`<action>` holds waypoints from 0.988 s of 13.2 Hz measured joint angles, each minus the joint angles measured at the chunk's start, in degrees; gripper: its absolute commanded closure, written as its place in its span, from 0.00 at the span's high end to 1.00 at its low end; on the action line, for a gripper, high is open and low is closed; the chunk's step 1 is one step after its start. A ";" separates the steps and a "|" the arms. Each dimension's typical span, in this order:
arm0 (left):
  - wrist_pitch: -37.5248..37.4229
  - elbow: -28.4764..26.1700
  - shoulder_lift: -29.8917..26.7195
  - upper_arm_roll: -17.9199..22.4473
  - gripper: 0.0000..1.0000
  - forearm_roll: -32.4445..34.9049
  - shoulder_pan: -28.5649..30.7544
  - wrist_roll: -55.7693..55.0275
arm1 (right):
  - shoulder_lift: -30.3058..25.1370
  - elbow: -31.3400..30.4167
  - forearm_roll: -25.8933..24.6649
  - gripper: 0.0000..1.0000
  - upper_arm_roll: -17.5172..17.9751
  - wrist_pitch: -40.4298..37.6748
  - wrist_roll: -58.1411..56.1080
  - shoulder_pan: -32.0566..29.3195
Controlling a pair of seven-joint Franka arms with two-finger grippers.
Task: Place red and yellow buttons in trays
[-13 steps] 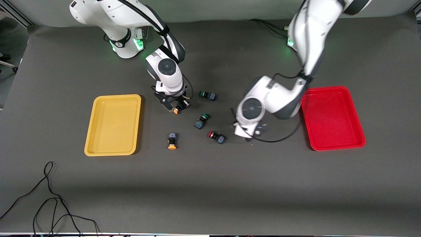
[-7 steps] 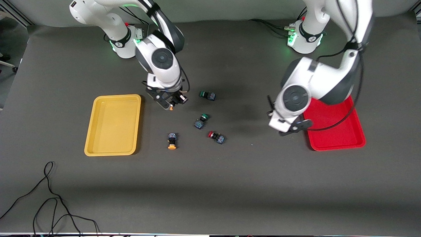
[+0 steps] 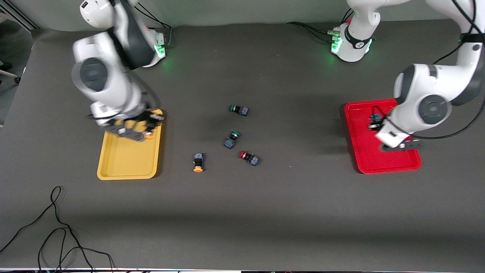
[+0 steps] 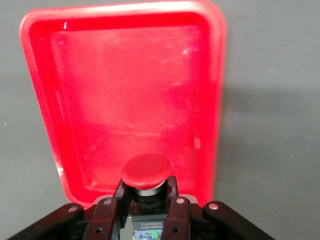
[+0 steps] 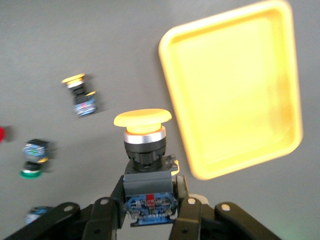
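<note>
My right gripper point(image 3: 146, 131) is shut on an orange-yellow button point(image 3: 149, 134) and holds it over the yellow tray point(image 3: 113, 167), at the rim toward the table's middle. The right wrist view shows the gripper point(image 5: 148, 187), the button's cap point(image 5: 143, 119) and the tray point(image 5: 280, 75). My left gripper point(image 3: 376, 124) is shut on a red button point(image 4: 146, 171) over the red tray point(image 3: 379, 168), also in the left wrist view point(image 4: 125, 75). Another yellow button point(image 3: 197, 162) and another red button point(image 3: 249, 157) lie on the mat mid-table.
Two green-capped buttons point(image 3: 232, 139) point(image 3: 238, 110) lie mid-table, farther from the front camera than the loose red and yellow ones. A black cable point(image 3: 57, 227) lies on the mat near the front edge at the right arm's end.
My right gripper lifted a yellow button from mid-table and carried it over the yellow tray. My left gripper swung from mid-table to over the red tray.
</note>
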 measured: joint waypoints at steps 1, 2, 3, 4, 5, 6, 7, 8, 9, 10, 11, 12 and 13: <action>4.97 -4.22 -0.19 0.03 0.14 0.00 2.27 1.70 | -0.57 -0.72 -0.01 0.04 -4.14 0.25 -7.36 -0.05; 10.05 -8.45 0.05 0.03 0.16 0.00 3.43 2.40 | -0.87 -1.81 0.00 0.04 -8.85 1.57 -15.51 -0.10; 13.63 -11.63 0.47 0.00 0.18 0.00 3.58 2.49 | -0.91 -3.51 0.02 0.04 -13.56 4.38 -23.52 -0.22; 15.43 -13.43 0.89 -0.33 0.27 -0.01 3.54 2.43 | -0.84 -6.14 0.30 0.04 -17.60 8.55 -30.60 -0.40; 16.02 -14.10 1.15 -0.66 0.42 -0.05 3.42 2.33 | -0.63 -9.63 1.20 0.04 -20.29 13.51 -35.89 -0.79; 16.20 -14.16 1.27 -0.87 0.98 -0.08 3.28 2.26 | 0.03 -13.41 2.85 0.04 -21.40 18.43 -39.37 -1.34; 16.22 -14.14 1.39 -0.99 1.00 -0.09 3.22 2.23 | 1.49 -16.65 5.36 0.04 -21.57 22.83 -41.86 -1.71; 16.21 -14.12 1.50 -1.00 1.00 -0.10 3.23 2.23 | 4.00 -18.87 8.97 0.04 -21.44 26.39 -44.23 -1.68; 16.17 -14.01 1.51 -1.03 1.00 -0.11 3.22 2.21 | 7.64 -20.03 13.70 0.04 -21.10 29.02 -47.30 -1.55; 15.62 -13.51 1.41 -1.15 1.00 -0.20 3.21 2.14 | 12.53 -20.36 19.59 0.04 -20.62 31.22 -51.75 -1.44; 13.50 -12.04 1.20 -1.41 1.00 -0.78 3.07 1.97 | 16.93 -20.27 25.12 0.04 -20.31 32.38 -56.37 -1.35; 9.24 -8.92 0.84 -2.10 1.00 -2.48 2.27 1.26 | 21.31 -20.06 31.02 0.04 -20.10 33.01 -61.45 -1.25; 3.96 -4.46 0.63 -2.88 1.00 -4.73 0.30 -0.80 | 24.89 -19.69 35.04 0.05 -20.04 33.31 -64.80 -1.10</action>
